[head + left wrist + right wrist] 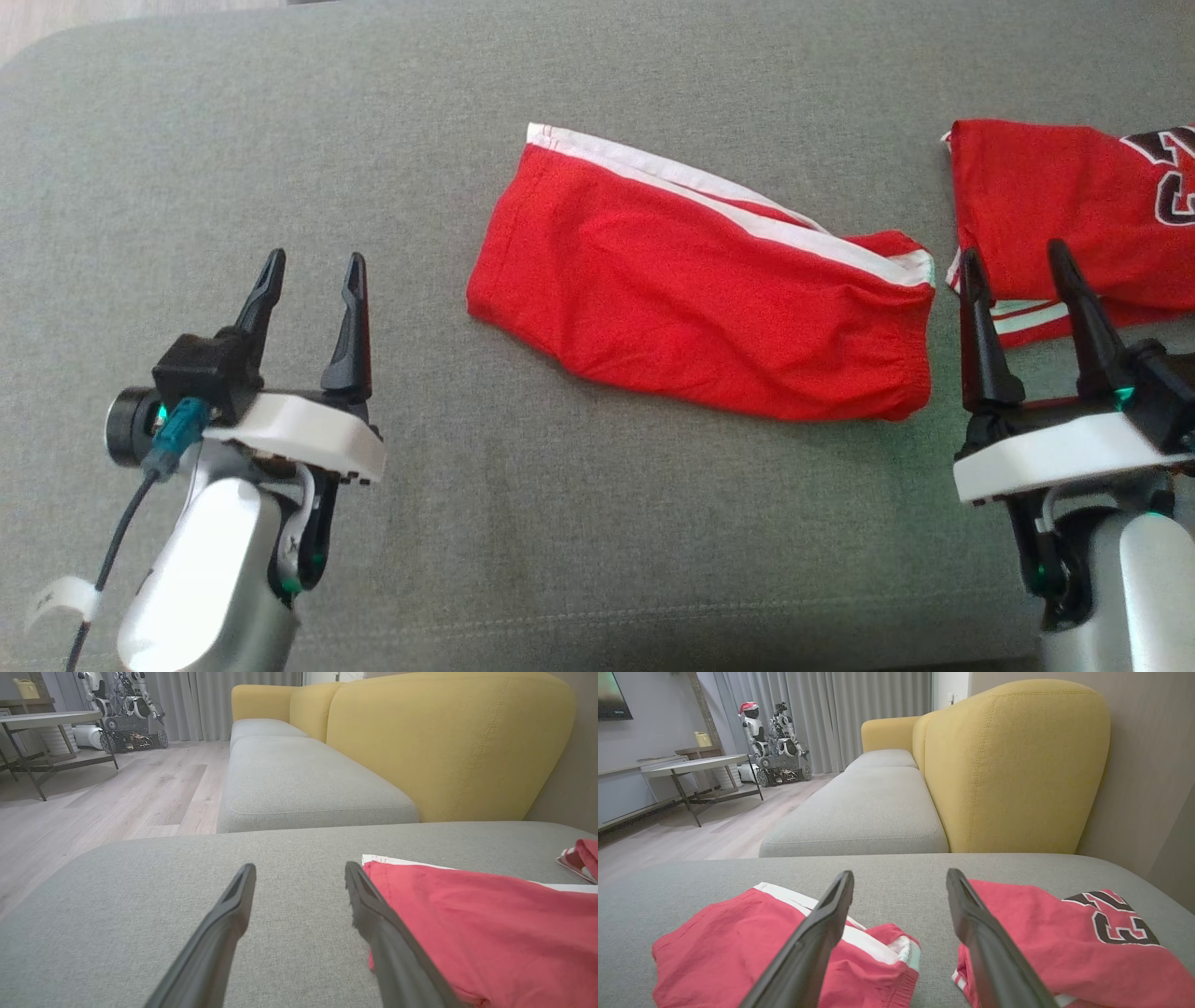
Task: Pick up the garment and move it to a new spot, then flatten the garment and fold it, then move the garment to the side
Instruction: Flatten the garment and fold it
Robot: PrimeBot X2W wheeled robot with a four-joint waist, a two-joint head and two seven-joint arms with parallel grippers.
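Nearest, the left hand (316,257) hovers empty with its fingers spread wide, well to the left of the folded red shorts (700,299). The right hand (1014,250), equally wide and empty, sits just beside the shorts' right end. The shorts lie flat on the grey sofa seat (560,523). A red jersey (1055,205) lies to their right. Beyond the shorts rises the yellow backrest (444,742).

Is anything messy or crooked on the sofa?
A little. The red shorts lie slanted on the grey cushion, and their waistband end is bunched and wrinkly. The jersey beside them has a striped edge poking out underneath. Nothing looks torn or spilled.
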